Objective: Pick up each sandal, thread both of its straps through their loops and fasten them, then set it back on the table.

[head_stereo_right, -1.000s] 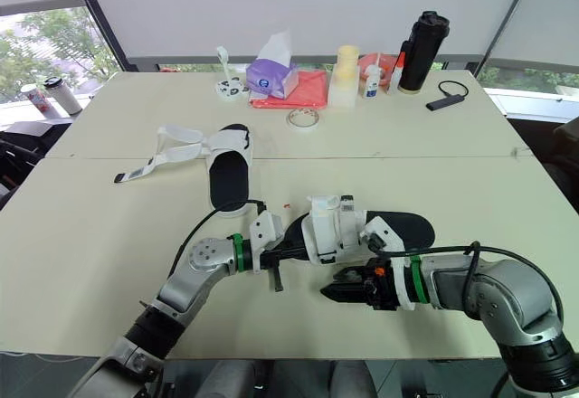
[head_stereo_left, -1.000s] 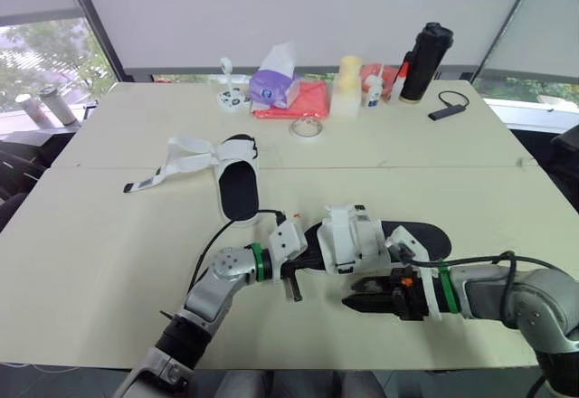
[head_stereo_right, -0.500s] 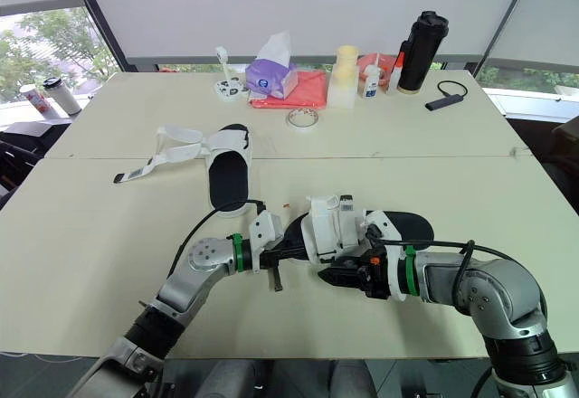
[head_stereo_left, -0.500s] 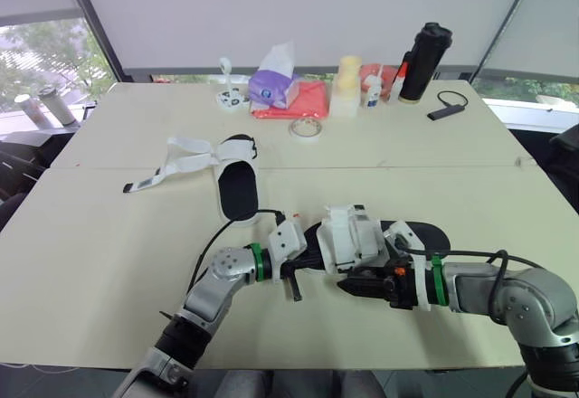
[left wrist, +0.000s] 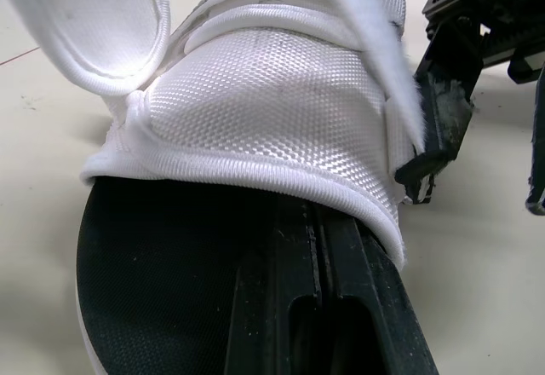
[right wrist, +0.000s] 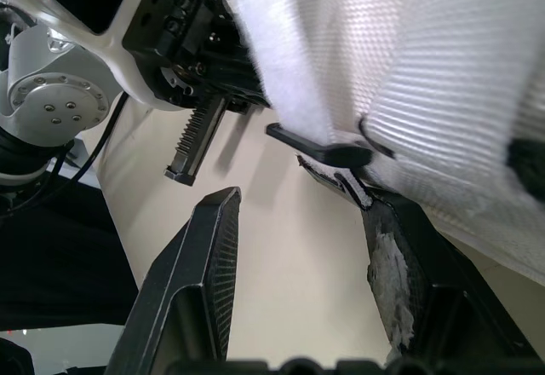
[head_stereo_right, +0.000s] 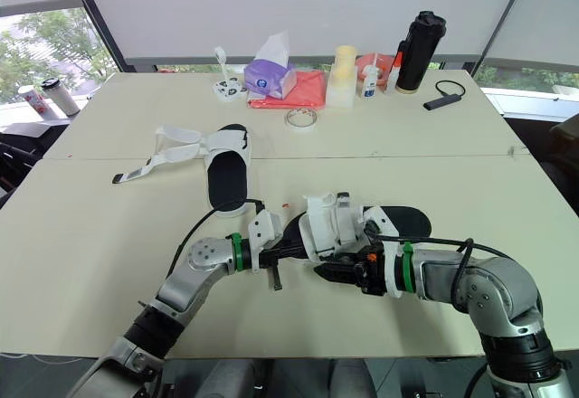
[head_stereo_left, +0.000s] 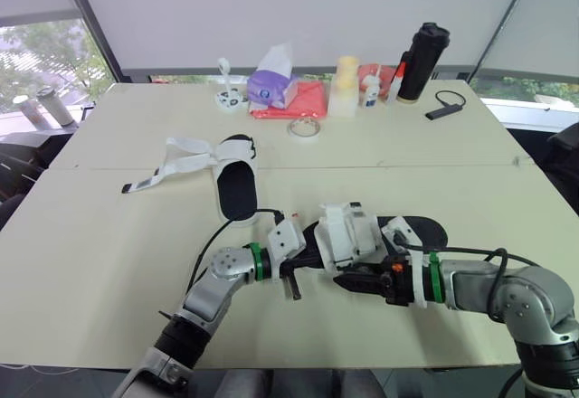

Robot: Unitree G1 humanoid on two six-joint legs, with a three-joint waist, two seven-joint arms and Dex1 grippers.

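The near sandal (head_stereo_left: 398,232), black sole with white mesh straps (head_stereo_left: 348,232), lies across the table's front part. My left gripper (head_stereo_left: 306,256) is shut on its toe end; one black finger (left wrist: 308,256) lies on the insole under the wide strap (left wrist: 272,94). My right gripper (head_stereo_left: 349,278) is open at the near side of the straps, one finger (right wrist: 407,281) against the sandal's edge, the other finger (right wrist: 203,281) apart over the table. A black loop (right wrist: 328,147) shows under the strap. The second sandal (head_stereo_left: 238,186) lies farther back left, its straps (head_stereo_left: 176,163) spread loose.
Along the far edge stand a purple tissue pack (head_stereo_left: 274,86), a red cloth (head_stereo_left: 306,101), a tape roll (head_stereo_left: 306,128), a pale container (head_stereo_left: 346,86), small bottles (head_stereo_left: 373,90), a black flask (head_stereo_left: 425,61) and a black dongle (head_stereo_left: 448,107).
My right gripper has moved left and away from the front edge, up against the near sandal's straps. The left gripper and both sandals stay put.
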